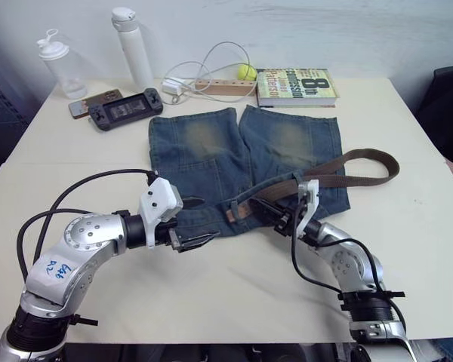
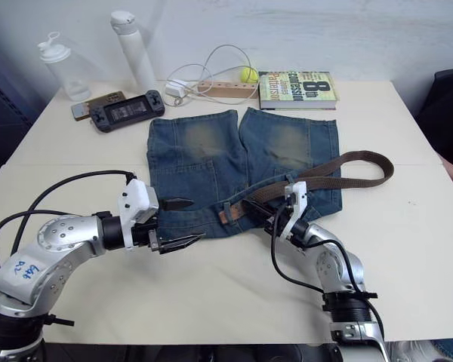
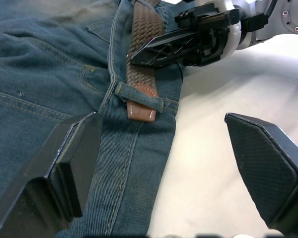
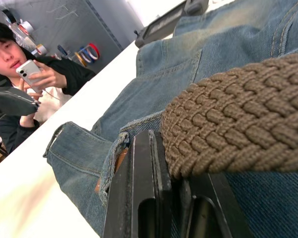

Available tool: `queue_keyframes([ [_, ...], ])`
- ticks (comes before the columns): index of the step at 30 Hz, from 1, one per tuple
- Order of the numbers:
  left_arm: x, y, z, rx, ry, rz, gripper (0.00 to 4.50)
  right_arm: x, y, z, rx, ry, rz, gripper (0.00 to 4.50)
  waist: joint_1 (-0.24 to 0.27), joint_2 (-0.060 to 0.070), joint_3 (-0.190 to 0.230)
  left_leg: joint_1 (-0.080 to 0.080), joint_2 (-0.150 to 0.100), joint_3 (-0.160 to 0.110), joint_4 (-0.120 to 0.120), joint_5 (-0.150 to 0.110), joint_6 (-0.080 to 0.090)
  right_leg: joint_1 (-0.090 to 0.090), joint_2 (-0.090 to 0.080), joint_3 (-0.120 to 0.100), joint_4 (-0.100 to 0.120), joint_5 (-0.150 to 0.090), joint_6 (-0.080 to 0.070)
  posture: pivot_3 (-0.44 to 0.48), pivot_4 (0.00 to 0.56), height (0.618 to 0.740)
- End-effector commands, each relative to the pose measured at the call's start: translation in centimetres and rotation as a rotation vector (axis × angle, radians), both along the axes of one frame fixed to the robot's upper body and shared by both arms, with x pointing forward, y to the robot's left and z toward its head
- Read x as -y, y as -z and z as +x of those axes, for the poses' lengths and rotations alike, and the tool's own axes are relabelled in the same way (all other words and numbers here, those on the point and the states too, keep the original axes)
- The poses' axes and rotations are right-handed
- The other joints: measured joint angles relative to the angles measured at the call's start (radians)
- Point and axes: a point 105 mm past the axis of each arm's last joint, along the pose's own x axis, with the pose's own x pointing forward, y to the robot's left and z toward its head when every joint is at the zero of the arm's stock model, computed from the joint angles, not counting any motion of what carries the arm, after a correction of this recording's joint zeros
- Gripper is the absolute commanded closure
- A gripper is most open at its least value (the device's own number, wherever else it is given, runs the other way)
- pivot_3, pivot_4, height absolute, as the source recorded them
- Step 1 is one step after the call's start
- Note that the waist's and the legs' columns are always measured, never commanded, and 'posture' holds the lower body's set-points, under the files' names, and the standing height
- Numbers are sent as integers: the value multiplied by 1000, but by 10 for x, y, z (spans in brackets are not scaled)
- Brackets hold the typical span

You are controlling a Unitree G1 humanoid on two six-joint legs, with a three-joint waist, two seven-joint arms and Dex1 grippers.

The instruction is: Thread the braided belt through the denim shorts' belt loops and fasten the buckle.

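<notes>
The denim shorts (image 1: pixel 211 162) lie flat on the table, waistband nearest me. The braided belt (image 1: pixel 362 157) runs along the right half of the waistband and curls back in a bend off the shorts' right side. Its tan tip (image 3: pixel 141 106) pokes out from under a belt loop (image 3: pixel 139 96) near the middle. My right gripper (image 1: pixel 270 209) is shut on the belt just behind that loop, as the right wrist view shows on the braid (image 4: pixel 238 134). My left gripper (image 1: pixel 208 220) hovers open over the waistband's left part, holding nothing. The buckle is hidden.
At the table's far edge stand two bottles (image 1: pixel 132 45), a handheld game console (image 1: pixel 126 109), a phone (image 1: pixel 90 102), a power strip with a white cable (image 1: pixel 219 84), a tennis ball (image 1: pixel 247 72) and a book (image 1: pixel 296 87). A person holding a phone (image 4: pixel 20 64) sits beyond the table.
</notes>
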Motion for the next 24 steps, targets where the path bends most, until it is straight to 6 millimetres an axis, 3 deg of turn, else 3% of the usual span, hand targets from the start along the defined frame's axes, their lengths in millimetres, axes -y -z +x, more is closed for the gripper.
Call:
queue_keyframes([
  [1,1,-8,-4,36,7,-2,187,-38,15,-16,-125,-147,-65,4464,-7,-1,0,0,0,0,0,0,0,0,0,0,0,0,0,0,150,708],
  [3,1,-8,-4,36,6,0,187,-50,13,-28,-121,-223,-107,4464,-14,-1,0,0,0,0,-1,0,0,0,0,0,1,0,-1,0,150,708],
  [5,2,-7,-4,35,8,0,187,-51,5,-26,-132,-200,-75,4464,-17,-1,0,1,0,0,-3,1,-1,0,0,0,1,-1,-2,0,150,708],
  [10,5,-5,-4,30,20,-7,187,-30,5,-9,-217,-39,-54,4464,-14,-1,-1,1,0,0,-6,2,-3,-1,1,0,0,-1,-2,0,150,708],
  [11,6,-4,-4,28,24,-8,187,-25,4,-9,-223,-27,-61,3617,-12,-2,-1,1,0,0,-5,2,-3,-1,0,0,0,-1,-2,0,150,708],
  [17,10,-4,-2,29,42,-14,187,9,-15,-7,-271,105,69,918,11,-2,-1,1,0,0,-5,2,-2,-1,0,0,0,-1,-2,0,150,708],
  [20,11,-4,0,33,51,-15,187,31,-19,-6,-331,183,185,918,16,-2,-1,1,0,0,-5,2,-2,-1,-1,-1,0,-1,-2,0,150,708],
  [24,11,-4,1,33,60,-11,187,41,-22,-4,-393,223,285,918,7,-2,-1,0,0,0,-5,3,-1,-1,-1,-1,0,-1,-2,0,150,708],
])
